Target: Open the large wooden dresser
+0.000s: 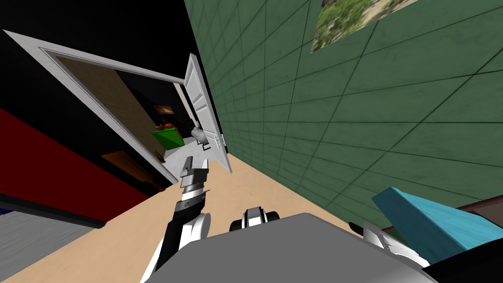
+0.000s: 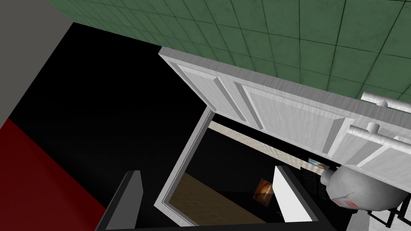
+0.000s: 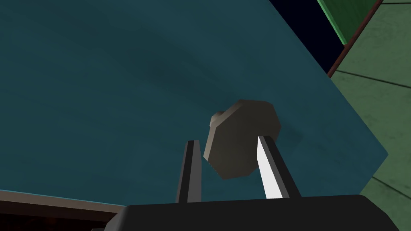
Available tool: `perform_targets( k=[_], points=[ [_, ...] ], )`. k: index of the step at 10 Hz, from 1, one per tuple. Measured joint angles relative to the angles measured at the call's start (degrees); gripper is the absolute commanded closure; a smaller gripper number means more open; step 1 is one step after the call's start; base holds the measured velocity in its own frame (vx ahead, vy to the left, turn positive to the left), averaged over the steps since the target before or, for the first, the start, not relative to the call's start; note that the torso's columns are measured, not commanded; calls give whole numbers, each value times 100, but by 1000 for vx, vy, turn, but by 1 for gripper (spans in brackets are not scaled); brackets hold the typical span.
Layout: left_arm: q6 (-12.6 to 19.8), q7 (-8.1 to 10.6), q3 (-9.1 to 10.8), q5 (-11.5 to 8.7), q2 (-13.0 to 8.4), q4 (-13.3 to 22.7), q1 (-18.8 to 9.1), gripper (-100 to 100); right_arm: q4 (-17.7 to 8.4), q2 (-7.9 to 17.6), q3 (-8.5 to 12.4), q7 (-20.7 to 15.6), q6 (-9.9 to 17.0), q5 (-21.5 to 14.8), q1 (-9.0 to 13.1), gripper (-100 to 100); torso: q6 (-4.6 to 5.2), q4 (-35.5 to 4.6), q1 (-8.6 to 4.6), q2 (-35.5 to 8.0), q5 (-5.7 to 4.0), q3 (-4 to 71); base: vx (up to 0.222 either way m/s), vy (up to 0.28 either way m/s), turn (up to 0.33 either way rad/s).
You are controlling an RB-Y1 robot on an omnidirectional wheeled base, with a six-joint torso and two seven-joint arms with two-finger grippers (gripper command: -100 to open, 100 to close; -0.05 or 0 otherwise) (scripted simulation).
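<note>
On my left, my left gripper [image 1: 195, 166] hangs out ahead of me above the tan floor [image 1: 123, 231], its fingers spread wide and holding nothing. It points at the open white panelled door [image 1: 206, 113] and the doorway's frame [image 1: 108, 62], with a green bin [image 1: 168, 136] in the room beyond. I judge that arm is parked out there simply to be clear of the working side.

Moving across, the green tiled wall [image 1: 344, 123] runs along my right, with a picture [image 1: 353, 19] high on it.

At my far right is the dresser. What I see of it is a teal door panel [image 1: 432, 226] with a brown edge, standing slantwise off the wall, so I judge it partly swung out. My right gripper [image 3: 228, 146] is open around the panel's grey octagonal knob [image 3: 243, 138], one finger to each side. Gripping across the knob's width would give me something to pull on, and the hand faces the panel so that the pull can follow the door's swing. The risk I'd watch is the knob slipping from between such thin fingers as the arc turns
</note>
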State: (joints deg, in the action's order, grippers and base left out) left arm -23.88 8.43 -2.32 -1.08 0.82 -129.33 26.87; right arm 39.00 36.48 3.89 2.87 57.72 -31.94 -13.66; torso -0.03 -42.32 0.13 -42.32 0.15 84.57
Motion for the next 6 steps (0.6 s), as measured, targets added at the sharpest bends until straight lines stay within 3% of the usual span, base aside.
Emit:
perform_targets(
  k=[5, 6],
  points=[
    [0, 0, 0, 0, 0, 0, 0, 0, 113, -38, 30, -76, 163, 42, 32, 100, 1, 0, -5, 1, 0, 0, 122, 133, 26],
    [0, 0, 0, 0, 0, 0, 0, 0, 126, -42, 37, -93, 217, 45, 41, -100, -8, 3, 4, 20, -6, 8, 81, 110, -33]
  ],
)
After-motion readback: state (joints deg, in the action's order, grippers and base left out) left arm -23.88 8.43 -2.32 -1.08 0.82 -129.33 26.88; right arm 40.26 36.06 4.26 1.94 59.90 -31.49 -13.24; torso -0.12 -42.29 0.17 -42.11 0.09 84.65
